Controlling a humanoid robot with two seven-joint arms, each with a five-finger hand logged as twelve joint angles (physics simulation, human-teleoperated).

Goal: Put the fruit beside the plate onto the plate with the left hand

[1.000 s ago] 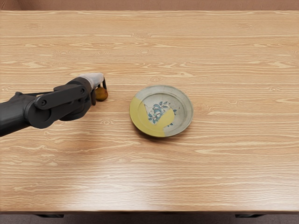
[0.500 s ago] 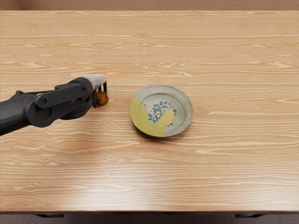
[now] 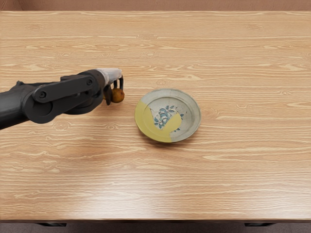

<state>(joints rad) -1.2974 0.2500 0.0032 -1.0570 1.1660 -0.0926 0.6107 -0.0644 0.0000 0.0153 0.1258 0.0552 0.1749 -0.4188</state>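
A small brown-orange fruit hangs just above the table, left of the plate, with my left hand shut on it. The dark arm comes in from the left edge, and the pale hand's fingers curl down around the fruit. The plate is grey-green with a yellow patch and a blue flower in its middle; it lies at the table's centre, a short gap right of the fruit. Nothing lies on the plate.
The wooden table stretches wide on all sides of the plate. Its front edge runs along the bottom of the view.
The left hand has lifted the fruit and carried it to the right and slightly up in the picture, closer to the plate's left rim.
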